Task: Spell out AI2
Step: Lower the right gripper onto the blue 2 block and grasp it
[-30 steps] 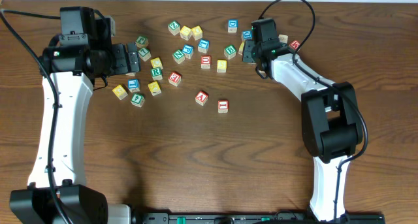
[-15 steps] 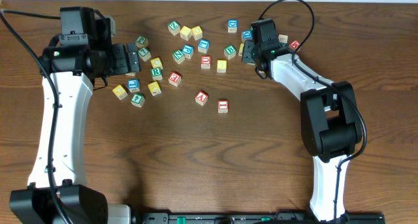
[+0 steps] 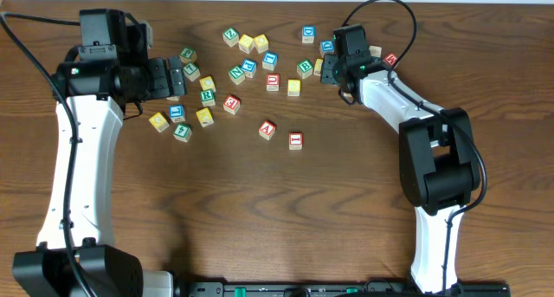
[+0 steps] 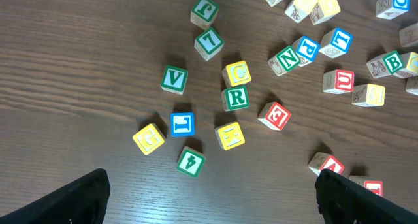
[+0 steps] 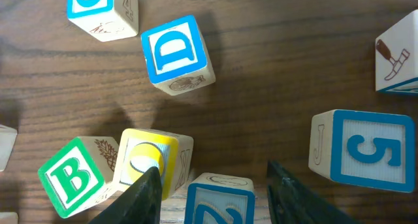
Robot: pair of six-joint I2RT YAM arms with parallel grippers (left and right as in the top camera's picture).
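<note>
From overhead, we saw the A block (image 3: 267,130) and I block (image 3: 295,140) side by side mid-bench (image 3: 260,210). The left wrist showed the left pincer (image 4: 210,181) spread wide, empty. The right wrist showed the right pincer (image 5: 212,175) spread astride the seeming 2 block (image 5: 220,199). We judged it light, stiff wood with smooth faces, best pinched on opposite flat sides.

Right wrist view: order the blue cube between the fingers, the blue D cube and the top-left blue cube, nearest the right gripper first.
1. Blue cube between the fingers: bottom centre, at the right gripper.
2. Blue D cube: upper middle.
3. Top-left blue cube: frame corner.
</note>
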